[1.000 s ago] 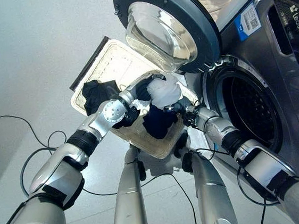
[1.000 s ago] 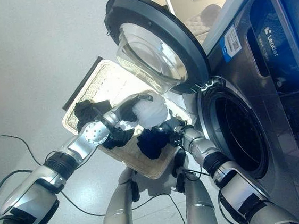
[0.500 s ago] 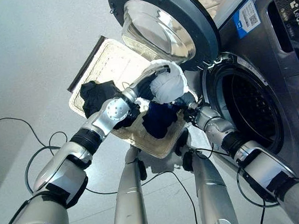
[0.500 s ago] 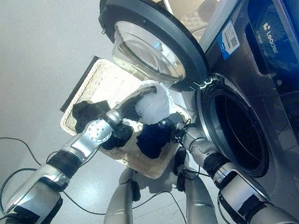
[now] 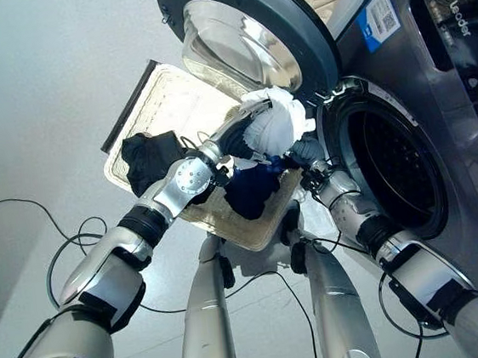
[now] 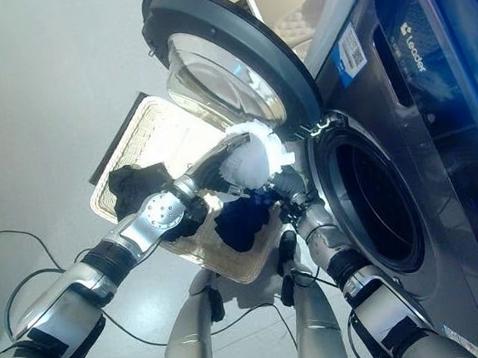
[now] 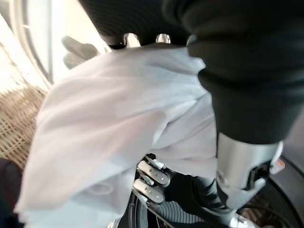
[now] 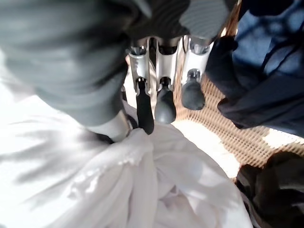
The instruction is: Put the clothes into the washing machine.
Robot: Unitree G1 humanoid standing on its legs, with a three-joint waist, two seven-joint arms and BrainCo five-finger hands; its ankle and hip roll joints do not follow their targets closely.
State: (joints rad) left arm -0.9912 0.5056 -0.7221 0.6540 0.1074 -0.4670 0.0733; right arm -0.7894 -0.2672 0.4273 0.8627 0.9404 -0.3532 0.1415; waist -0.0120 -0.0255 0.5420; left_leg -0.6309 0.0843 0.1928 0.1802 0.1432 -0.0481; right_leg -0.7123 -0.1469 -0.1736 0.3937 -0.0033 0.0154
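Note:
A bunched white garment (image 5: 275, 126) hangs in the air just left of the washing machine's drum opening (image 5: 391, 163), under the open round door (image 5: 249, 32). My left hand (image 5: 237, 141) is letting go of it on the basket side, with cloth (image 7: 118, 118) draped over its fingers. My right hand (image 5: 306, 150) holds it from the machine side; a finger (image 8: 144, 111) and the thumb pinch the white cloth (image 8: 156, 190). A dark blue garment (image 5: 253, 190) and a black garment (image 5: 147, 154) lie in the wicker basket (image 5: 172, 109) below.
The grey washing machine (image 6: 398, 68) stands on the right, its door (image 6: 226, 52) swung out over the basket (image 6: 161, 131). Pale floor (image 5: 34, 98) stretches to the left of the basket.
Both hands have carried the white garment right, closer to the drum opening. The dark garments have stayed in the basket.

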